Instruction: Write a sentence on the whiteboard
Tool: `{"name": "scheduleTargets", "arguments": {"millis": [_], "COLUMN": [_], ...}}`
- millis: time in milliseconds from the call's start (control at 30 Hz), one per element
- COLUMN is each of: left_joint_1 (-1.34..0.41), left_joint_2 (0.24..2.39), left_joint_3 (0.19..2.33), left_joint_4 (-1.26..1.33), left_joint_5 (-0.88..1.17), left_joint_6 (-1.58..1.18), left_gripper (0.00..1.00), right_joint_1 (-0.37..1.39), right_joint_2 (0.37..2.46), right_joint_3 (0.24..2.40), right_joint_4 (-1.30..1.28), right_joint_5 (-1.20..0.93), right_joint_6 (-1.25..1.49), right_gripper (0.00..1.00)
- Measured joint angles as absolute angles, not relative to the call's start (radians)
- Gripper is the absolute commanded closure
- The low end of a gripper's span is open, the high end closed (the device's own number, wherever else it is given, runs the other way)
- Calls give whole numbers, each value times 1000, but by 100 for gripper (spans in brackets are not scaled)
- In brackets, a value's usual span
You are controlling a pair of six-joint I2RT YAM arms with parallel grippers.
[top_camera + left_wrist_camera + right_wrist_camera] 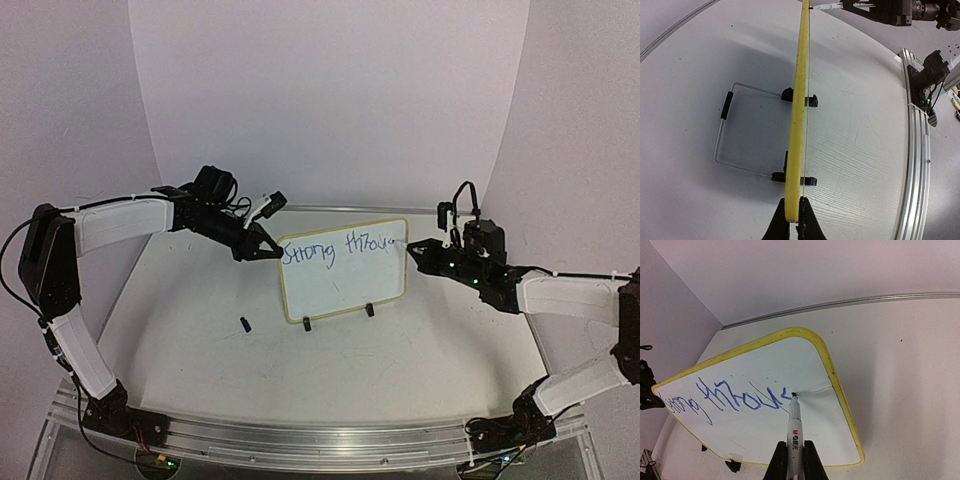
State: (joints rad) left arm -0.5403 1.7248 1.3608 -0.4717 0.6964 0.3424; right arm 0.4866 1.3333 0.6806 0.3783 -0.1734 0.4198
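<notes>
The whiteboard point(340, 288) stands upright on its two black clip feet point(338, 316) near the table's middle, yellow-framed, with blue writing point(345, 247) along its top. My left gripper point(272, 250) is shut on the board's left edge; the left wrist view shows the yellow frame point(799, 100) edge-on, pinched between the jaws of the left gripper point(793, 219). My right gripper point(794, 446) is shut on a white marker point(794, 427). The marker's tip touches the whiteboard point(805, 365) just right of the last blue letter point(782, 399).
A small dark marker cap point(244, 324) lies on the table left of the board. A thin wire stand point(722, 127) with a black sleeve lies behind the board. The metal base rail point(320, 440) runs along the near edge, and white curved walls enclose the back.
</notes>
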Motion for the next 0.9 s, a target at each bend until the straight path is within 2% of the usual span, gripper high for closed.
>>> {"name": "scheduleTargets", "arguments": {"millis": [900], "left_joint_1": [-541], "left_joint_2": [1725], "left_joint_3": [1361], "left_joint_4": [-472], "left_joint_5": [696], "left_joint_6": [342], "left_gripper": [100], "right_joint_1": [487], "right_joint_2": [1358], "right_joint_3": [644], "right_joint_4": [388], "right_joint_5": [-166], "right_joint_6": [456], "right_gripper": [100]}}
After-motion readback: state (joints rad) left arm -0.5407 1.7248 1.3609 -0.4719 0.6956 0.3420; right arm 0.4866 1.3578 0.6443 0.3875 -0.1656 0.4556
